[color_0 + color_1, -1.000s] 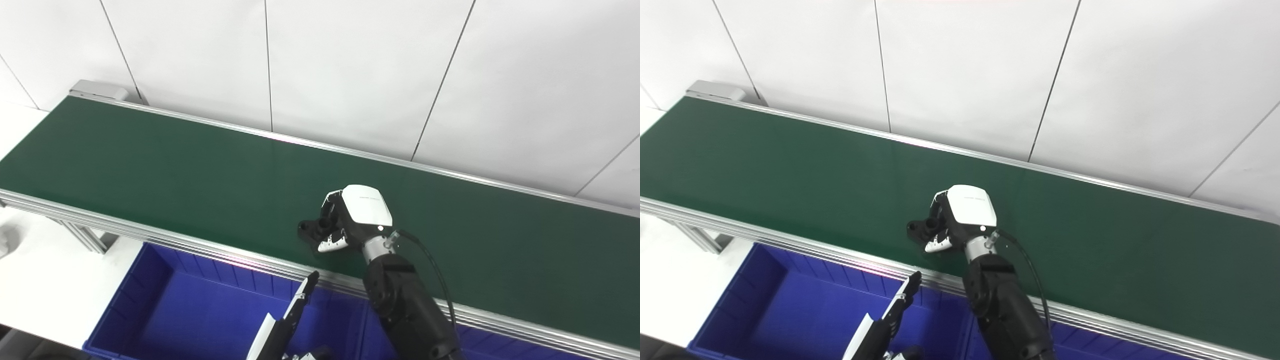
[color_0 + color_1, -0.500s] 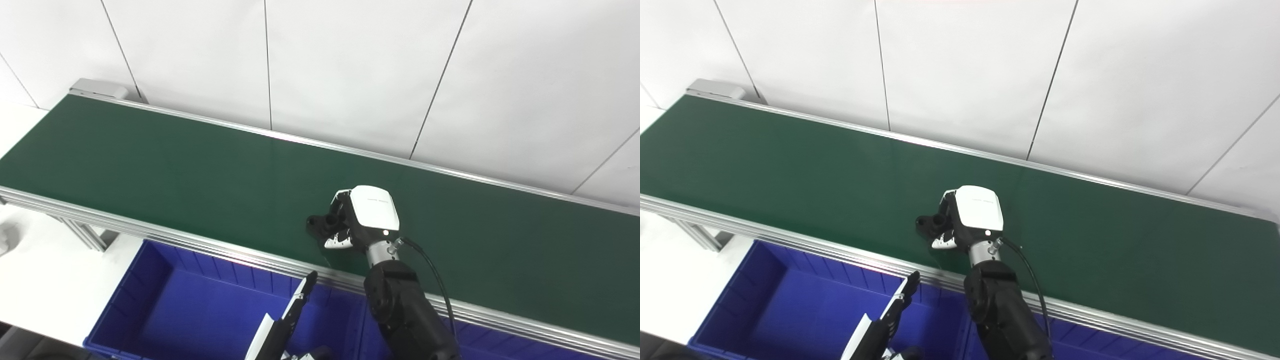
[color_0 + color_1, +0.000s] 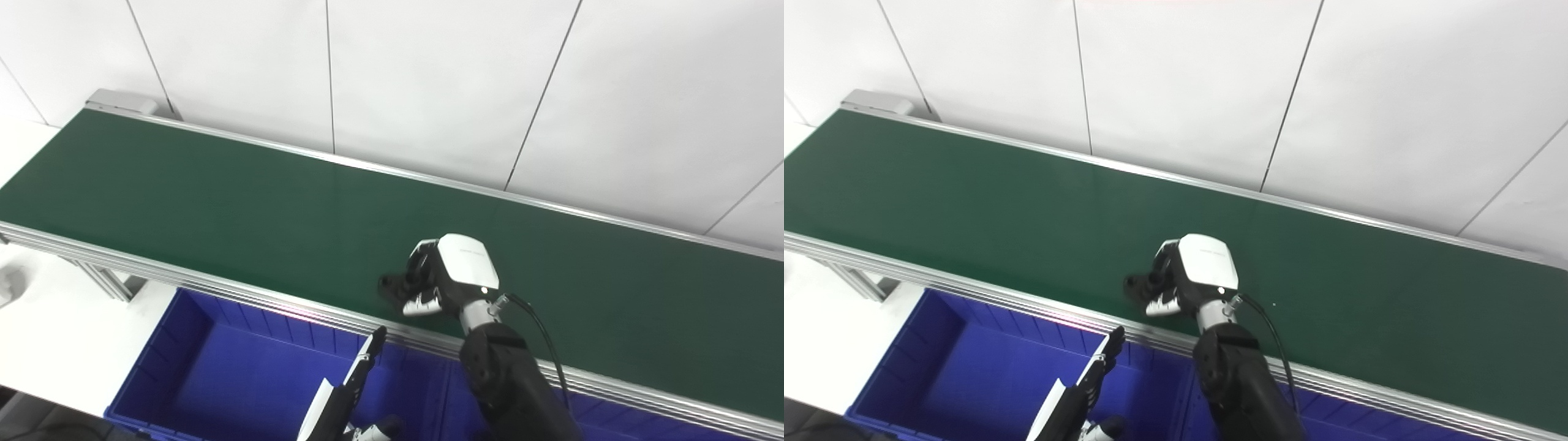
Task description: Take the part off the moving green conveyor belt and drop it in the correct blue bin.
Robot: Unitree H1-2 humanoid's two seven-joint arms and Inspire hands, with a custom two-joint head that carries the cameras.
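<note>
Clearly the right hand (image 3: 450, 278) clamps the black part (image 3: 392, 286) above the belt (image 3: 968, 202); left hand (image 3: 1090, 383) fingers apart.

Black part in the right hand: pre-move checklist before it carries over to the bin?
1. Right hand closed on the black part: ok, the fingers wrap it.
2. Part lifted clear of the green belt: cannot tell, the views show no clear gap.
3. Grip security: cannot tell, the part sticks out to the left of the fingers.
4. Blue bin open below the near rail: ok.
5. Left hand out of the drop path: not ok, it stands over the bin, fingers extended.
6. Which bin is correct: cannot tell.
</note>
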